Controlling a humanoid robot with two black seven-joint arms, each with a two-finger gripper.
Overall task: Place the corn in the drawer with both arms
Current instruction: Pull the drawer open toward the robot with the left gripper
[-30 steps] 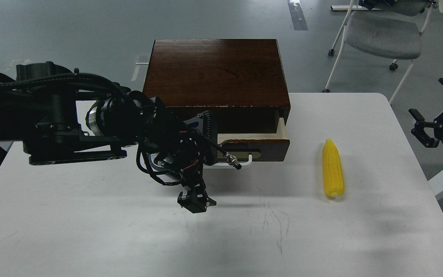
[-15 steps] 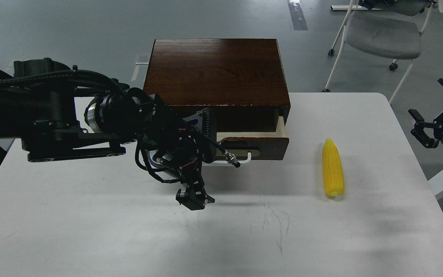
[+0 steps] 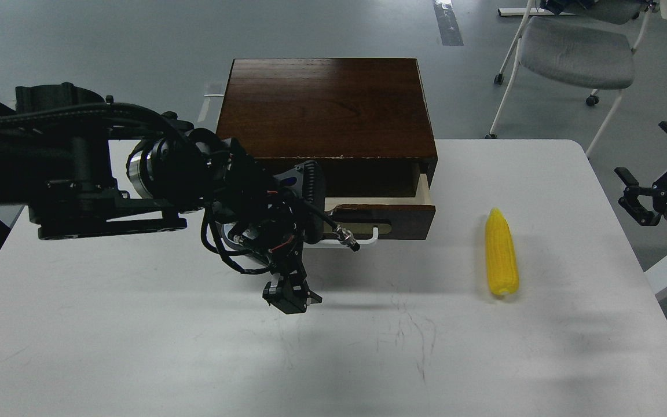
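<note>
Yellow plastic-looking corn cob [image 3: 501, 253] lies on the white counter [image 3: 136, 347], right of the partly open dark wooden drawer [image 3: 383, 217]. Left black pincer [image 3: 292, 298] hangs before the drawer, grip unreadable; right pincer [image 3: 655, 185] is spread, empty.

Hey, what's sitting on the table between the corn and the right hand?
Nothing: in the head view, only bare white table lies between the corn and the right hand, which hangs past the table's right edge.

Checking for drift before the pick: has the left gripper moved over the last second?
Yes. The left gripper has slid slightly left and toward the cabinet, judged against the corn, which has stayed put.
</note>
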